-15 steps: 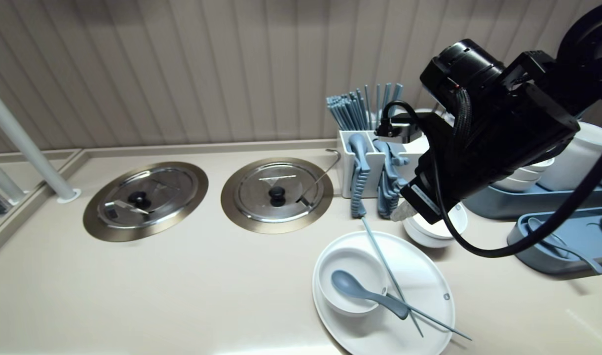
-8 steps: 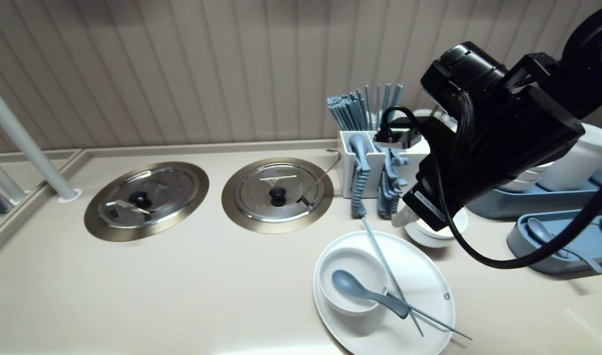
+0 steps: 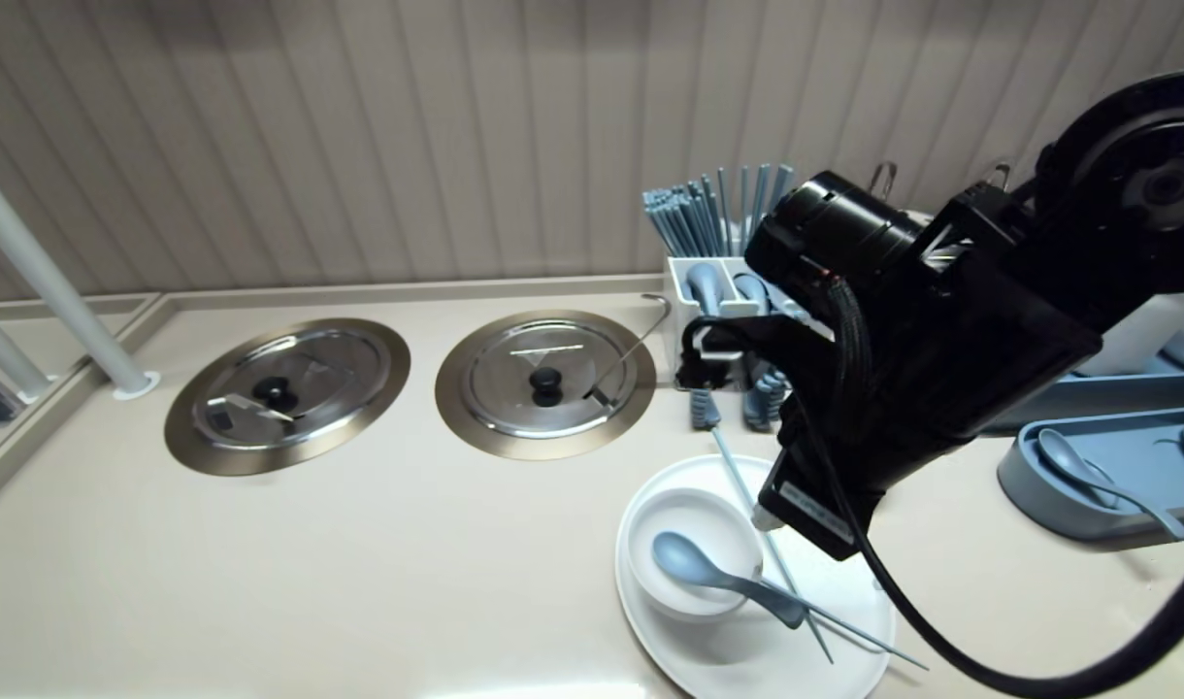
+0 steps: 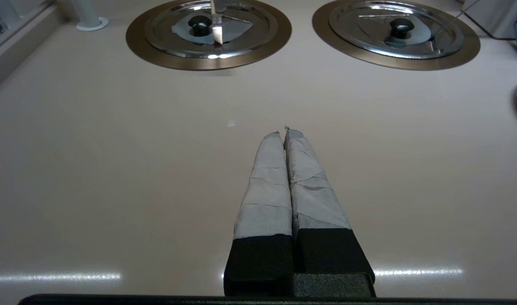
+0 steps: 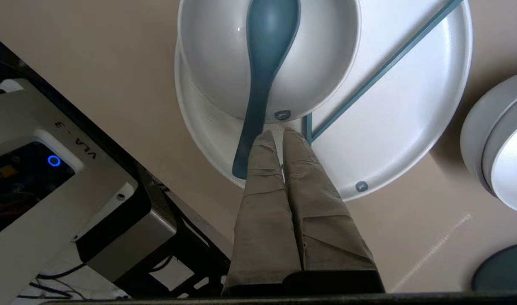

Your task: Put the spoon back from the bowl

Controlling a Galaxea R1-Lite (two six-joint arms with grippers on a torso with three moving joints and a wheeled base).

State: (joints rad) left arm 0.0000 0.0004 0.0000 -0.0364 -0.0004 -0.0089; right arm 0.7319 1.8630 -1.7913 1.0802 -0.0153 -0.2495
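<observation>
Beige worktop (image 3: 359, 563), ribbed wall panels (image 3: 359, 146) behind the white plate (image 3: 738, 660).
Right tool (image 5: 279, 132), pressed together, hangs over it; left tool (image 4: 284, 129), same, off to its left.

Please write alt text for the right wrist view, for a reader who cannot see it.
The right end effector, shut and empty, hangs over a white plate carrying a white bowl with a blue spoon and blue chopsticks.

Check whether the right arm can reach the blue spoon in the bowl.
Probably yes: the right gripper hangs beside the blue spoon, over the plate, nothing between them; its shut fingers must open first, and the chopsticks lie close.
</observation>
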